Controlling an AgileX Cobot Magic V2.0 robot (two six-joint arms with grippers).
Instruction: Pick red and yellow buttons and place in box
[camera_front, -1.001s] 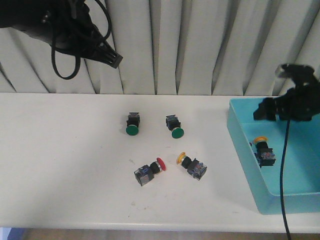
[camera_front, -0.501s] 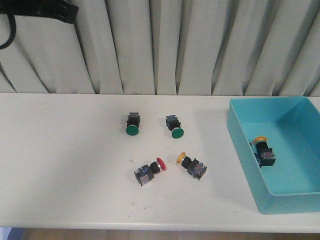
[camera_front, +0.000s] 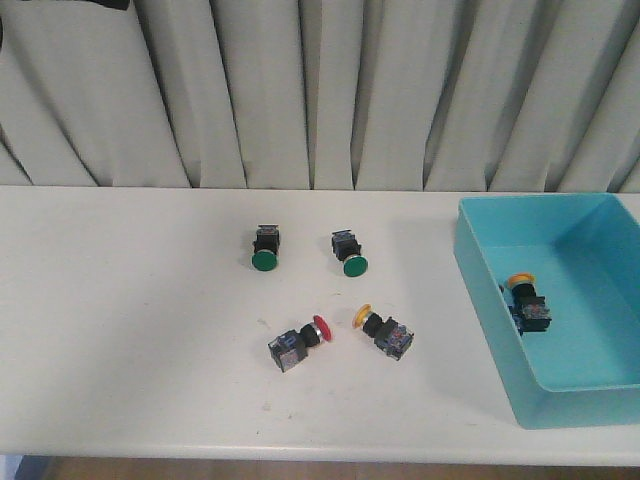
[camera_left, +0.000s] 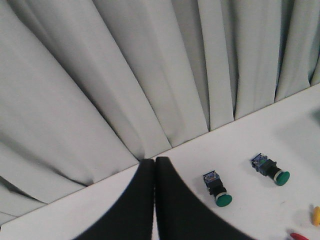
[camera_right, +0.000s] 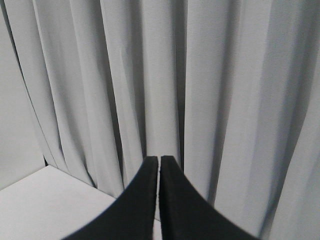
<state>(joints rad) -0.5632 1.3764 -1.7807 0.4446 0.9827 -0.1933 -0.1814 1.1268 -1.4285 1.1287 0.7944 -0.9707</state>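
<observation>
Near the middle of the bench (camera_front: 120, 330), toward its front edge, the red button (camera_front: 298, 343) and a yellow button (camera_front: 384, 331) lie tipped on their sides, round glossy caps on blocky black-and-clear bodies; two green buttons (camera_front: 265, 247) sit further back. Another yellow one (camera_front: 526, 300) is inside the box (camera_front: 500, 350), a smooth turquoise plastic bin at the right edge. Both arms have pulled up since a second ago, the right one out of the front view, the left one nearly so. Left gripper (camera_left: 155, 167) and right gripper (camera_right: 159, 165) are pinched closed, empty. Matte white top, pleated grey curtain (camera_front: 400, 90) behind.
</observation>
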